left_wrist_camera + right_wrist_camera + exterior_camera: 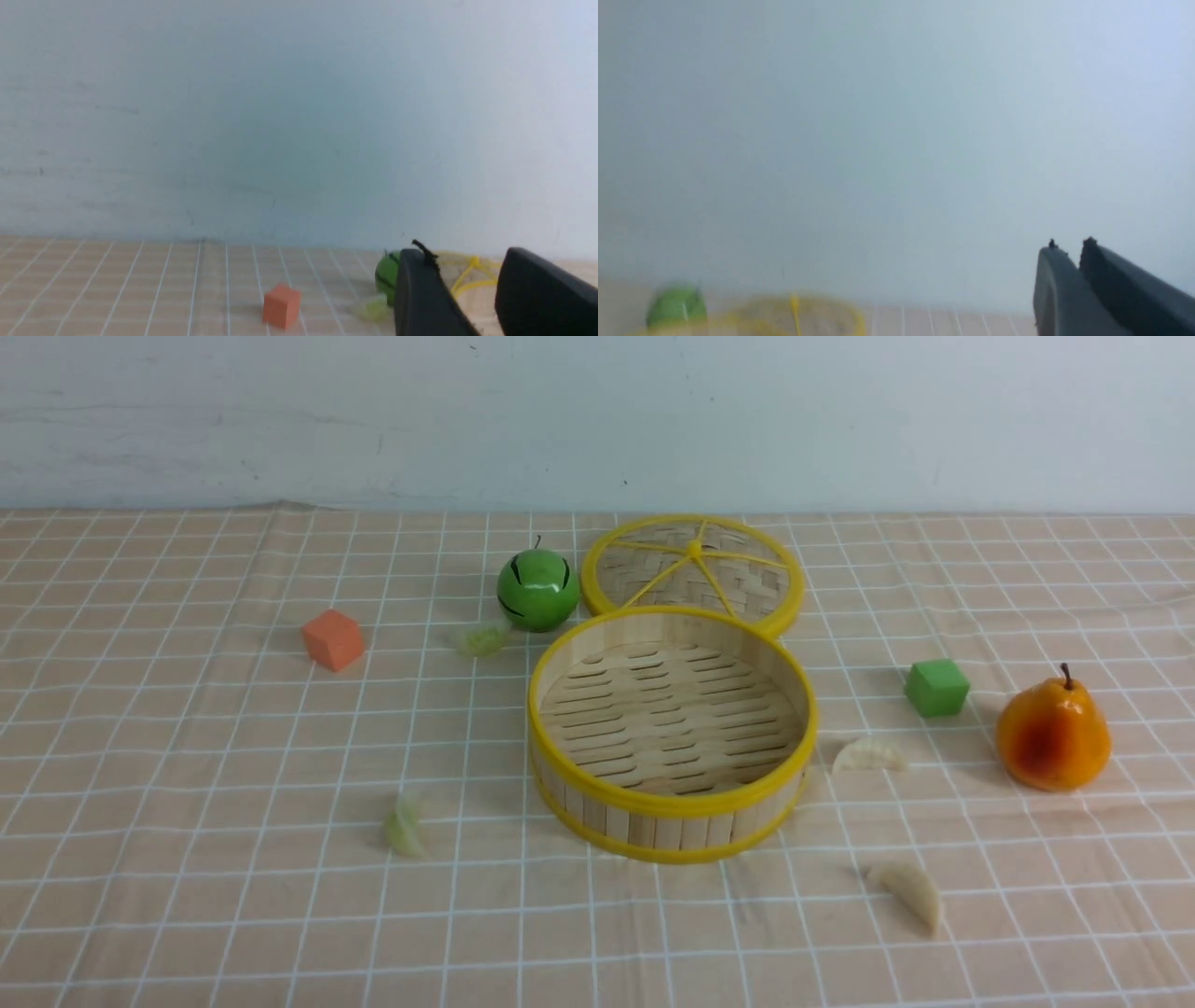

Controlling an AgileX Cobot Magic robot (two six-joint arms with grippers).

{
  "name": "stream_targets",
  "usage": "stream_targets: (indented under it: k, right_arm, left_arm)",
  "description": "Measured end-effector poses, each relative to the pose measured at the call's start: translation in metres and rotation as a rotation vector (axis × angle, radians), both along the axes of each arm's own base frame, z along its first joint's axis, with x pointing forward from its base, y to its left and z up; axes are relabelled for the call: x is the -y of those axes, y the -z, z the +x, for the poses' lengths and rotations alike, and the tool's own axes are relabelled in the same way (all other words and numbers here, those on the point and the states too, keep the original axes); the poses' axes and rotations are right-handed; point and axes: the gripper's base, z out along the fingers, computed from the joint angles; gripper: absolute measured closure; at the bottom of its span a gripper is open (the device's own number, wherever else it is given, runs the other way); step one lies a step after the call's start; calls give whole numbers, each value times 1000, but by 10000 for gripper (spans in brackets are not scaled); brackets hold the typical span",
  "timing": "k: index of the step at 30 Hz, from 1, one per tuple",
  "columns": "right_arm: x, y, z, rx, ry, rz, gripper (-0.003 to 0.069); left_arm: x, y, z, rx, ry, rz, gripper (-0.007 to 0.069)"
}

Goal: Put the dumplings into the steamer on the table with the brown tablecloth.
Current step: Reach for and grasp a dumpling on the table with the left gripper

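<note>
Dumplings: four pleated crescents lying on the tablecloth, none yet in the steamer.
Placement: pale green pair to the steamer's left, cream pair to its right.
Steamer: round bamboo basket, slatted floor bare, yellow rims.
Left gripper: jaws apart, empty.
Right gripper: fingers close together, nothing between them; whether fully closed, cannot tell.
Handling: probably smooth and small, so pinch across the plump belly and clear the rim before releasing.

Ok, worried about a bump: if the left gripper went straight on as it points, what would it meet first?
Could be the steamer lid, framed between the left gripper's open fingers, beside the green apple; depth is unclear, so it might equally pass that and reach the wall.
</note>
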Motion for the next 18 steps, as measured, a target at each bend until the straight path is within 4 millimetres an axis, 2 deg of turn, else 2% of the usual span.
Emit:
stream_targets:
  k: [1, 3, 4, 7, 11, 13, 14, 15, 16, 17, 18]
  right_arm:
    - [0, -8, -4, 98, -35, 67, 577]
    - [0, -11, -6, 137, -92, 158, 574]
    - [-1, -11, -6, 137, -97, 168, 574]
    - [-3, -11, -6, 117, -192, 297, 572]
    - [-4, -17, -3, 70, -211, 314, 571]
    - [-5, -39, 1, 32, -195, 289, 571]
    - [-5, -41, 1, 27, -193, 287, 571]
    - [-4, -55, 8, -27, -162, 250, 571]
    - [-4, -60, 8, -25, -159, 244, 571]
    - [-4, -71, 16, -83, -126, 202, 577]
    - [-3, -78, 25, -150, -96, 167, 587]
  left_arm:
    - [0, -5, -2, 55, 7, -14, 386]
    - [0, -9, -4, 102, 32, -76, 386]
    - [0, -10, -4, 107, 33, -77, 386]
    - [0, -14, -6, 138, 103, -234, 386]
    - [0, -25, -9, 161, 168, -363, 408]
    - [-1, -53, -16, 187, 190, -399, 481]
    - [-1, -56, -17, 197, 192, -399, 488]
    - [-1, -79, -18, 189, 184, -386, 547]
    - [-1, -85, -20, 198, 184, -381, 562]
    - [0, -102, -15, 160, 166, -353, 616]
    - [0, -114, -11, 142, 151, -326, 638]
